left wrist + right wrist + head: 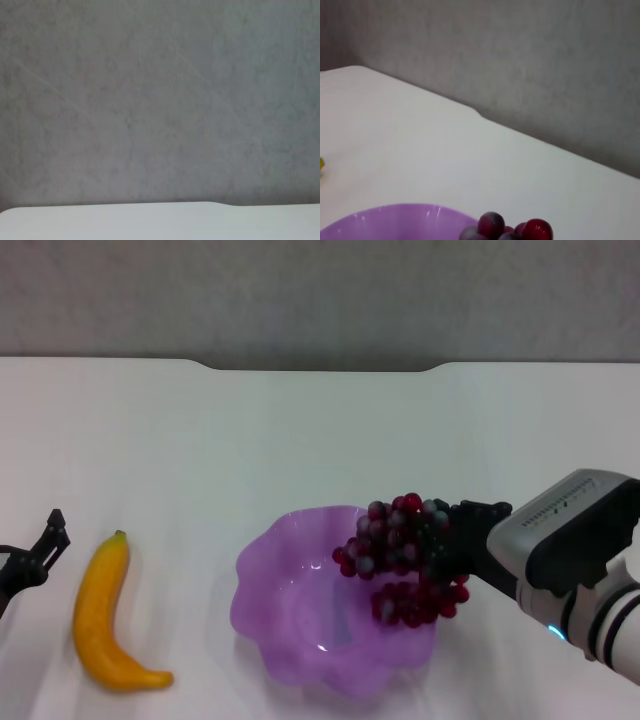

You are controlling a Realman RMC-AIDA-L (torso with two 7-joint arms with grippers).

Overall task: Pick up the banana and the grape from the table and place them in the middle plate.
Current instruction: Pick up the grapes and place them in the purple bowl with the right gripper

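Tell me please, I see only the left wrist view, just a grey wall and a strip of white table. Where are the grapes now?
Observer: The grape is held by the right gripper above the right side of the middle plate.
Operator: Is the banana already in the plate?
Observer: No. The banana lies on the table, to the left of the plate and apart from it.
Operator: And where is my left gripper?
Observer: The left gripper is at the left edge of the head view, just left of the banana, not touching it.
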